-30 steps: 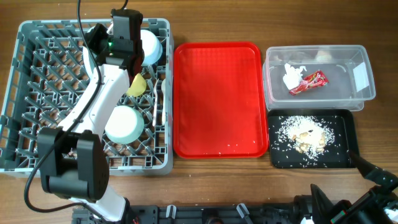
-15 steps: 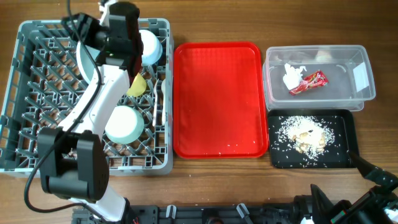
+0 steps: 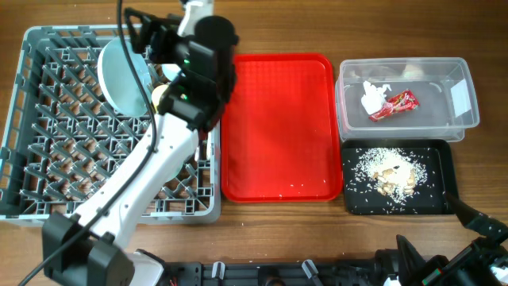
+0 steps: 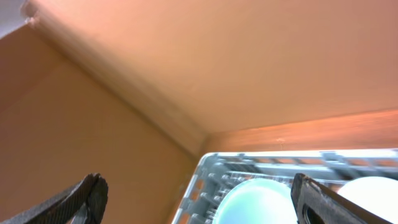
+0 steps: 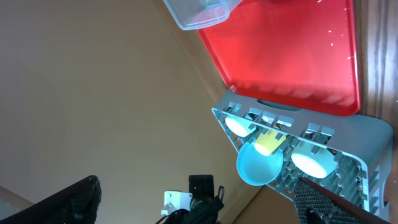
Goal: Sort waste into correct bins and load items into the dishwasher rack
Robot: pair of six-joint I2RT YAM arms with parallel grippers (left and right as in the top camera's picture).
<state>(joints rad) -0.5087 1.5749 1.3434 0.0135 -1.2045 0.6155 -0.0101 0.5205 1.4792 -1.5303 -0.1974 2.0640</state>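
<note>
**Right gripper** (image 5: 199,205): high above the near right edge of the wooden table (image 3: 476,32), on the near side of the black tray. Its fingers (image 5: 78,199) are spread wide, with nothing held between them.

**Black tray** (image 3: 440,159): near right, just right of the red tray. It contains the food scraps (image 3: 389,171), which are scattered white grains with a brownish clump among them.

**Red tray** (image 3: 278,119): centre of the table, between the rack and the two bins. A few white specks lie by its near edge.

**Dishwasher rack** (image 3: 48,183): left side of the table.
- The left arm (image 3: 151,175) crosses it from the near edge toward its far right corner.
- The plate (image 3: 119,75) stands on edge in the far part, left of the arm.
- The right wrist view shows the yellow cup (image 5: 267,144) between one pale bowl (image 5: 239,126) and a second pale bowl (image 5: 314,163).

**Clear tub** (image 3: 468,119): far right, directly beyond the black tray. It holds the napkin (image 3: 370,97) and the red wrapper (image 3: 394,105), which touch each other.

**Left gripper** (image 4: 199,202): above the far edge of the rack, just beyond the plate. Its fingers (image 4: 84,196) are set wide apart, with no item gripped.
</note>
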